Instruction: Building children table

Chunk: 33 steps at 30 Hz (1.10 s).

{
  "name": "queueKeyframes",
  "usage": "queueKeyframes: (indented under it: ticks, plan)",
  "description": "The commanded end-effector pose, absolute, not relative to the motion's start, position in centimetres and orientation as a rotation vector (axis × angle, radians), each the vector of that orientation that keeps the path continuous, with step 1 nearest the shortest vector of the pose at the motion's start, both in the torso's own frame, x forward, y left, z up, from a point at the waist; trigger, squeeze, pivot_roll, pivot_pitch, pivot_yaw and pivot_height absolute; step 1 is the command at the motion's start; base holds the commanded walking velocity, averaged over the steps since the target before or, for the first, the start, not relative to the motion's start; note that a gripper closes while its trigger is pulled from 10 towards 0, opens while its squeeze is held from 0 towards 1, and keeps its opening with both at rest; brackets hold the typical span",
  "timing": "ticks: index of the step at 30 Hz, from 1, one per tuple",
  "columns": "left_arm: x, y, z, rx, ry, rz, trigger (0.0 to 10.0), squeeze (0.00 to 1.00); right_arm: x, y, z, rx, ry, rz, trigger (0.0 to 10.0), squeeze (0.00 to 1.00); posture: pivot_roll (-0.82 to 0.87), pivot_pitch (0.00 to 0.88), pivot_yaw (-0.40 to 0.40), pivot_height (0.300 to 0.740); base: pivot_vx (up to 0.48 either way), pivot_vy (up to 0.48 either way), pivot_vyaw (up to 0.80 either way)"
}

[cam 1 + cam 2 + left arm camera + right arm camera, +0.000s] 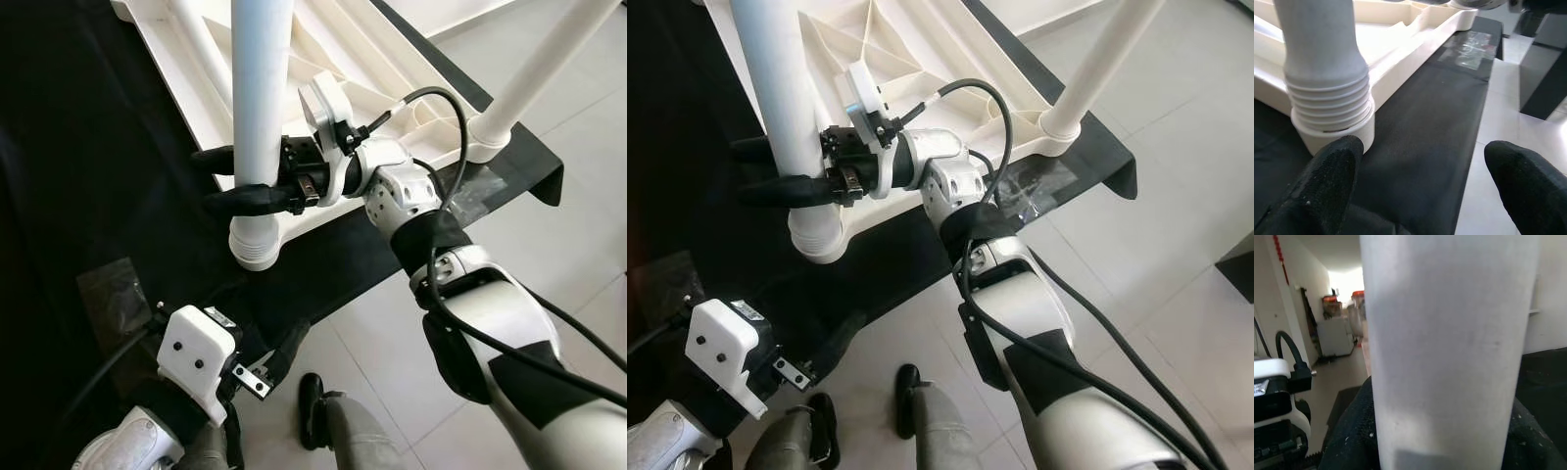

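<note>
The white plastic tabletop (333,59) is seen lying upside down on a black cloth (108,196) spread over a table, with its ribbed underside turned up. A white table leg (261,117) stands upright in the near corner socket (257,245), and the right tool (235,181) is clamped on it just above the threaded collar, one black finger on each side of the tube. In the left wrist view the ridged threads (1327,100) of that leg are shown still partly exposed above the socket rim, so the leg is judged not to be fully seated. A second leg (534,73) is already fitted at the far right corner. The left tool (1415,186) is held low beside the near corner, its fingers apart and holding nothing. The step in hand is taken to be the screwing of this leg into its socket. The next move would call for the leg to be kept square to the tabletop while it is turned, with a re-grip between turns, until the threads are hidden; a tilt could cross the threads.
</note>
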<state>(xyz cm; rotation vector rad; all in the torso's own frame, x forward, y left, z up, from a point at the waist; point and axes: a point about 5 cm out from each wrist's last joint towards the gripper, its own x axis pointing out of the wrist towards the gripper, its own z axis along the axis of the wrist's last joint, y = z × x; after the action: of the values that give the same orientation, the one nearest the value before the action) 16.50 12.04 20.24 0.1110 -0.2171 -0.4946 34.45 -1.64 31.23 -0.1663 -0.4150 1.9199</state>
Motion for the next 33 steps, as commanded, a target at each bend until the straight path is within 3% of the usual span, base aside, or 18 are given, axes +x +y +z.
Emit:
queueKeyframes:
  ticks: [1, 33]
  plan:
    - [16.0, 11.8, 20.0, 0.105, -0.193, -0.497, 10.0, 0.00, 34.6, -1.5, 29.4, -0.211, -0.310, 1.935, 10.0, 0.00, -0.08, 0.445, -0.138, 0.740, 0.000, 0.000, 0.00]
    - [15.3, 11.5, 20.3, 0.099, -0.192, -0.479, 10.0, 0.00, 34.9, -2.3, 27.7, -0.453, -0.297, 1.905, 10.0, 0.00, -0.08, 0.488, -0.142, 0.740, 0.000, 0.000, 0.00]
